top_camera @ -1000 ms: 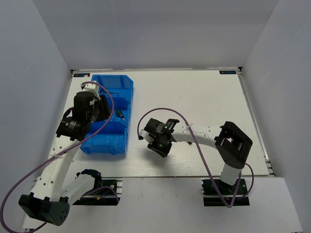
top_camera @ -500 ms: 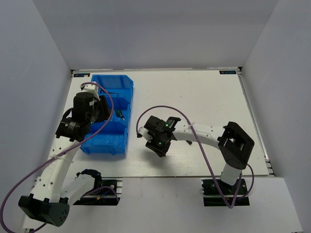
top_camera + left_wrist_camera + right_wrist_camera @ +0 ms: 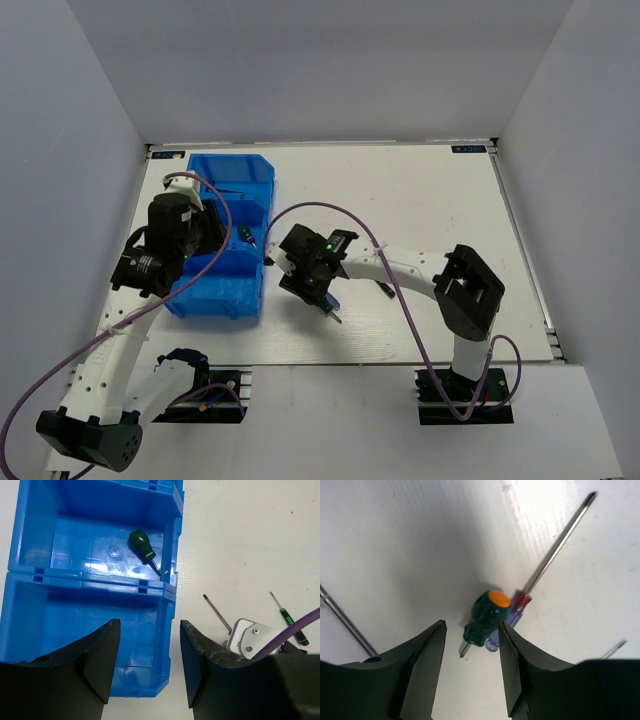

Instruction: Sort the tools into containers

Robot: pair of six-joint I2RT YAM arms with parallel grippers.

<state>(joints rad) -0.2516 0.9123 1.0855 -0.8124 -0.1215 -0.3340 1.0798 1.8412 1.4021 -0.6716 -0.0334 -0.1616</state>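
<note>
Shifted since a second ago: right end effector (image 3: 471,625), swung closer to the bright blue plastic divided bin tray (image 3: 75,625) and spread wider; left end effector (image 3: 150,630) unchanged. Right end effector: released, grasping nothing. Its fingers straddle from above a stubby green-handled screwdriver with orange cap (image 3: 487,614), which lies on the white surface (image 3: 250,530) directly below. That screwdriver overlaps the handle of a thin blue-handled screwdriver with red collar (image 3: 555,545). Judged a stance for a pick, the overlap a likely nuisance. Left end effector: released, empty, hanging over the tray's near compartment, judged waiting. Ahead of its fingertips, in the next compartment: second stubby green-handled screwdriver (image 3: 142,544), already sorted. To its right, on the surface: thin black-green-handled screwdriver (image 3: 292,622). Count: stubby green screwdrivers, two; thin screwdrivers, two; tray, one; bare thin metal shafts (image 3: 345,625) with ends cut off, at least one, kind not determinable; bent hex keys, none identified with certainty.
</note>
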